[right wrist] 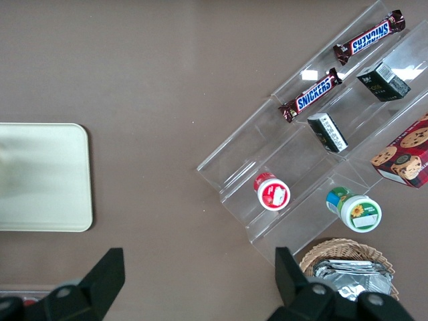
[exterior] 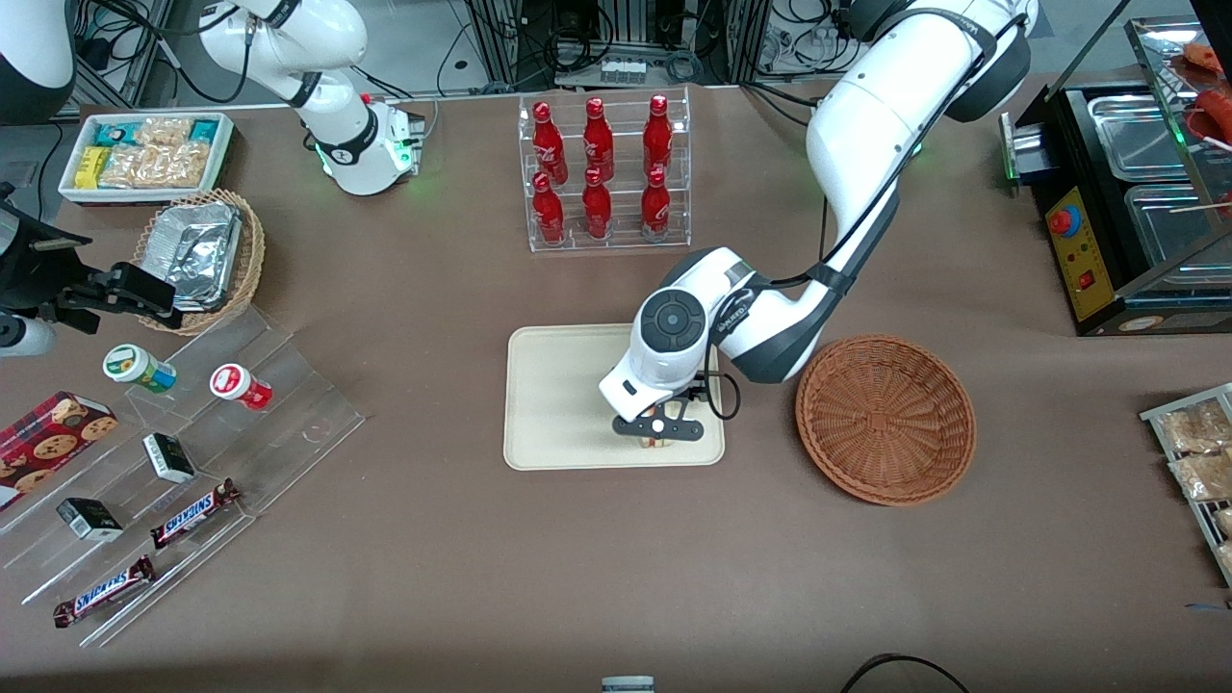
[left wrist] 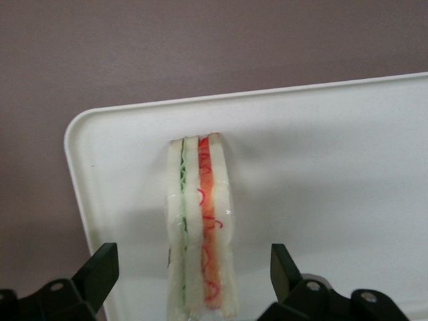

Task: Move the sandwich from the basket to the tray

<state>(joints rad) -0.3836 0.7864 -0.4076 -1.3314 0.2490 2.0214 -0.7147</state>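
In the front view we see the gripper (exterior: pixel 658 430) low over the tray (exterior: pixel 558 404), at the tray's corner nearest the camera and toward the basket (exterior: pixel 885 419). Under it only a small pale-and-reddish bit of the sandwich (exterior: pixel 658 442) shows, so we cannot read its direction here. The reddish-brown woven basket sits on the brown tabletop (exterior: pixel 616 577) just beside the tray, toward the working arm's end, with nothing in it. Farther from the camera stands a clear rack of red bottles (exterior: pixel 602 173). Toward the parked arm's end lie a stepped clear display (exterior: pixel 192 481) with candy bars and small cups, a tan basket with foil (exterior: pixel 202 252) and a white bin of snacks (exterior: pixel 144 154).

In the left wrist view we see the sandwich (left wrist: pixel 200 227) standing on edge on the tray (left wrist: pixel 321 167), near a rounded corner. Its long axis runs straight away from the gripper (left wrist: pixel 194 274), between the two fingers (left wrist: pixel 100 271). White bread slices alternate with a thin green line and a red-pink layer. The fingers stand wide open, each well apart from the sandwich, gripping nothing.

In the right wrist view we see the tray (right wrist: pixel 43 177) edge on the brown tabletop, the stepped display (right wrist: pixel 321 140) and the foil basket (right wrist: pixel 348 267).
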